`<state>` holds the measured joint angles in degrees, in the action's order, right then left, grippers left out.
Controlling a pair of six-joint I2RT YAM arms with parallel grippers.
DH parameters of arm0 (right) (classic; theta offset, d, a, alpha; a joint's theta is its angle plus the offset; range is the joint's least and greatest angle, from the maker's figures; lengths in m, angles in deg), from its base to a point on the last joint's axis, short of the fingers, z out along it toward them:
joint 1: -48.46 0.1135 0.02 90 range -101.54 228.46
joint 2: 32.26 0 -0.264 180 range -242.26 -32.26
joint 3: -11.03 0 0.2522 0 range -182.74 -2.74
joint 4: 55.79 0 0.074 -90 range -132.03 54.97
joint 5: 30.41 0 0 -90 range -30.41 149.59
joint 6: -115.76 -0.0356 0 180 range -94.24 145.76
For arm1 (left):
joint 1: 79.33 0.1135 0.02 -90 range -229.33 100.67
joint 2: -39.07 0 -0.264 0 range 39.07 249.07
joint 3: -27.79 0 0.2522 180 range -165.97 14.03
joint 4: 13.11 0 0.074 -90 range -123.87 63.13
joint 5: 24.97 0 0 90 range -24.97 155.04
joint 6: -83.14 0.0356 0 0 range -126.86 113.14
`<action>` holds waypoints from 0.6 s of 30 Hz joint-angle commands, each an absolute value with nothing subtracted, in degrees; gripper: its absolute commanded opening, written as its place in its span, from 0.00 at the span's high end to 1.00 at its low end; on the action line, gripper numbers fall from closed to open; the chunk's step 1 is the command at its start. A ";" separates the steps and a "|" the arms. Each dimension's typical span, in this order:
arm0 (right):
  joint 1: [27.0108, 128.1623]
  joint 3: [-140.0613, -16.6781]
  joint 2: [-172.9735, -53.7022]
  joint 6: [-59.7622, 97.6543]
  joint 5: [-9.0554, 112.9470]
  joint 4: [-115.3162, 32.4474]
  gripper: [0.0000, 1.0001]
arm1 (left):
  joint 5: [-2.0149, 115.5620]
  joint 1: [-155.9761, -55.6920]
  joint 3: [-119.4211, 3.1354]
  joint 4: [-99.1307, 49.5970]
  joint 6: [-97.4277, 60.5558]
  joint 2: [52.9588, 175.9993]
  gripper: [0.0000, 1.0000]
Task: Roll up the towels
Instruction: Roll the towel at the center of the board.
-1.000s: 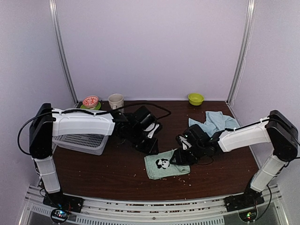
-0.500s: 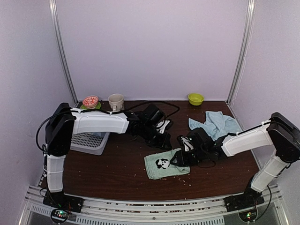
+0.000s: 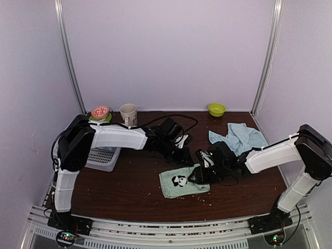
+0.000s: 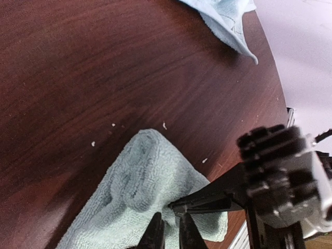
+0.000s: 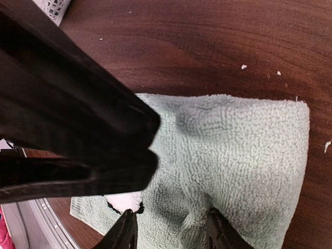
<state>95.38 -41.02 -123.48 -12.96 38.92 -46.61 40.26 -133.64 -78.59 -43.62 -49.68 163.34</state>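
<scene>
Towels are not rolled yet. The green towel (image 3: 179,182) with the panda patch lies on the table (image 3: 129,199), front and centre, in the same spot and shape as a second ago. The blue towel (image 3: 236,136) sits crumpled toward the back right, well apart from it.

What has changed is the left arm. It has swung away from the basket (image 3: 101,155) and stretched across, so the left gripper (image 4: 170,234) now hangs at the green towel's far edge. Its fingers stand close together with only a slim gap, and I cannot tell whether any cloth is caught between them.

The right gripper (image 5: 171,231) has hardly moved. Its fingers are apart, tips down on the towel's right side, with a small pucker of cloth beside one tip.

Both grippers now meet at the one towel, so the rolling looks ready to go on, with the towel's right end already turned over in a thick fold.
</scene>
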 commanded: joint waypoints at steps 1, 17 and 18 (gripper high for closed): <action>95.52 -39.73 -125.07 -12.03 39.11 -44.32 0.54 | 36.81 -133.39 -80.36 -39.00 -51.93 166.16 0.91; 95.72 -40.17 -124.36 -11.99 36.80 -43.03 0.51 | 36.24 -131.38 -78.89 -36.38 -58.95 171.51 1.00; 95.66 -40.26 -123.98 -12.03 36.62 -42.55 0.50 | 36.40 -131.17 -78.68 -36.34 -59.18 171.80 1.00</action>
